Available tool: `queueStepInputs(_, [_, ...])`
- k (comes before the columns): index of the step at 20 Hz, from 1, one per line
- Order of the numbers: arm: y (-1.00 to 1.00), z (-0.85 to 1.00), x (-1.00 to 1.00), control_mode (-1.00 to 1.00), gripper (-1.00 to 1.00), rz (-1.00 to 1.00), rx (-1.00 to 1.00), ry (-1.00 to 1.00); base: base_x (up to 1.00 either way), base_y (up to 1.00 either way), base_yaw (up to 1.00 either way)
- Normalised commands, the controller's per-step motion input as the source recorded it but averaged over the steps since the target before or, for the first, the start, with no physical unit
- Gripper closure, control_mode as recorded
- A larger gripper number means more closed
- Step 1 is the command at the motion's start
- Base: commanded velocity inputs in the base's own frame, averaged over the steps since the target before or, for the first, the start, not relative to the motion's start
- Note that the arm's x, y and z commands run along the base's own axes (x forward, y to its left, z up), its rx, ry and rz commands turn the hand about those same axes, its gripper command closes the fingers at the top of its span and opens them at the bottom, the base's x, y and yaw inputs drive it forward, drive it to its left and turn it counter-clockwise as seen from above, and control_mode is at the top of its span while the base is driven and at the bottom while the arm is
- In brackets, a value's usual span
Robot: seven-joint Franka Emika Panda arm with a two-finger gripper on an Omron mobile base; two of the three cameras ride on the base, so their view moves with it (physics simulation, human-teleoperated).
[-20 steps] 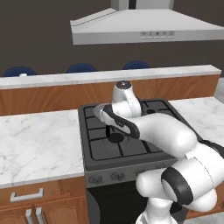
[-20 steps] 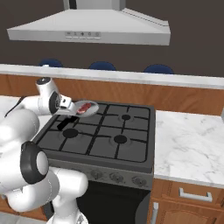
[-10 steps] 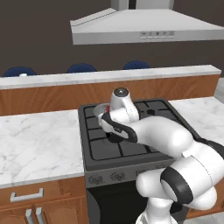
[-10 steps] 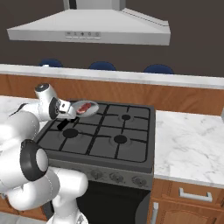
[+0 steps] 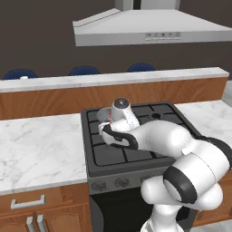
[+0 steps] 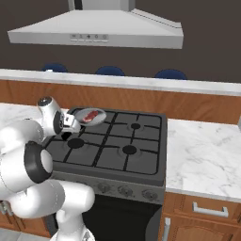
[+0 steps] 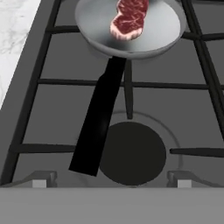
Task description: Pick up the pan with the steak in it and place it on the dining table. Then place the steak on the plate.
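The grey pan (image 7: 129, 30) rests on the stove's back left burner with the red marbled steak (image 7: 129, 17) lying in it. Its black handle (image 7: 99, 120) runs straight back toward my hand. My gripper (image 7: 110, 183) is open just above the stove, its fingertips (image 7: 39, 183) spread wide on either side of the handle's end and touching nothing. From the right base view the pan (image 6: 91, 116) and steak (image 6: 93, 114) sit just right of the gripper (image 6: 71, 124). The dining table (image 6: 141, 81) runs behind the stove. The plate is out of view.
The black gas stove (image 6: 117, 148) has raised grates and a round burner (image 7: 131, 153) under my hand. Marble worktops (image 5: 41, 147) flank it on both sides. A range hood (image 6: 99, 33) hangs overhead. Blue stools (image 5: 84, 70) stand behind the dining table.
My hand has sunk lower and drawn back a little toward the handle's end. The pan and steak have stayed where they were.
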Motion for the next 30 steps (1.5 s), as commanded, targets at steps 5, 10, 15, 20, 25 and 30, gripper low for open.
queueStepInputs(5, [0.16,-0.24,0.30,-1.00,-1.00,-0.01,0.00,-0.01,0.00,0.00,0.00])
queueStepInputs(10, [0.10,-0.15,0.37,-1.00,-1.00,-0.02,0.00,-0.03,0.00,0.00,0.00])
queueStepInputs(15, [0.06,-0.20,0.28,-1.00,-1.00,-0.02,0.00,0.00,0.00,0.00,0.00])
queueStepInputs(20, [0.03,-0.28,0.15,-1.00,-1.00,-0.01,0.00,0.00,0.00,0.00,0.00])
queueStepInputs(25, [0.00,-0.13,0.02,-1.00,-1.00,0.00,0.00,0.00,0.00,0.00,0.00])
queueStepInputs(30, [0.00,0.00,0.00,-1.00,1.00,0.00,0.00,0.00,0.00,0.00,0.00])
